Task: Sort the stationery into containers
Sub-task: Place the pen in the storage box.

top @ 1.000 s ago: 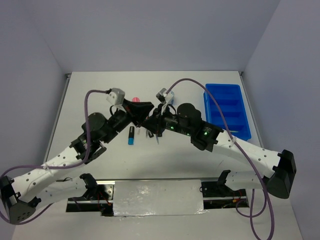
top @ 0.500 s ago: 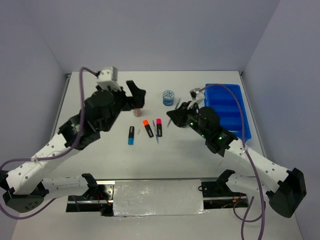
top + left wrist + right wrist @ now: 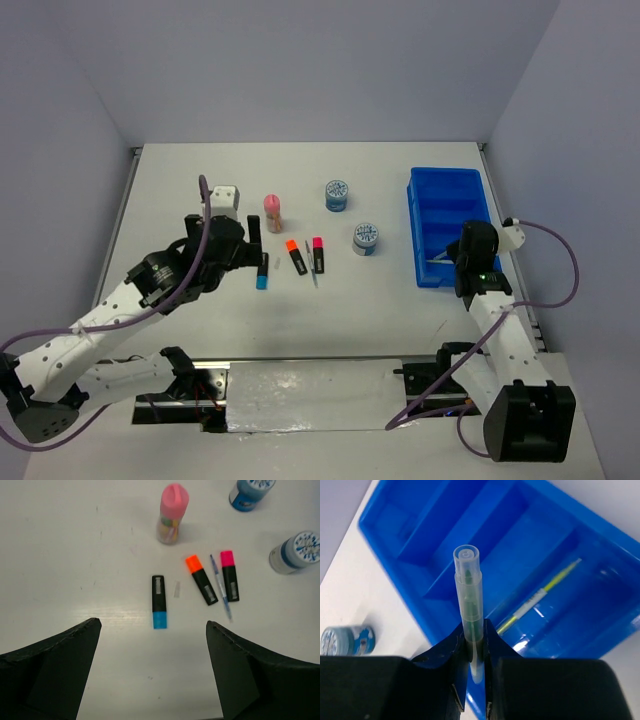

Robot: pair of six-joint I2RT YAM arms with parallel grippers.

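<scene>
Thin pale pen [image 3: 467, 587] pinched near its lower end between the fingers of the right gripper [image 3: 475, 639], capped tip pointing toward 12 o'clock in the wrist view. Hanging over the blue tray [image 3: 386, 506], at its near, 6 o'clock end. Yellow-green pen [image 3: 540, 592] already lying in a compartment, at 3 o'clock from the held one.

Likely trouble: gripped so low on the barrel, free to swing in the pinch. Let go at a slant or across a divider, apt to end up propped on a wall rather than flat. Let go too close to the rim, apt to tip out onto the table [image 3: 200, 180]. Dividers and the yellow-green pen the only obstacles beneath it, by the look of things.

Further out, at 9 o'clock from the tray: nearer jar [image 3: 366, 238], with the farther jar [image 3: 337, 194] at its 11 o'clock. Then, side by side, pink-capped highlighter [image 3: 230, 575], another thin pen [image 3: 220, 587], orange-capped highlighter [image 3: 201, 579] and blue-capped highlighter [image 3: 159, 601]. Pink-topped tube [image 3: 171, 512] upright at their 12 o'clock. Small pale scrap [image 3: 176, 589] between blue and orange, too small to identify. Left gripper [image 3: 151, 632] hovering above the blue-capped one, fingers spread wide, holding nothing.
</scene>
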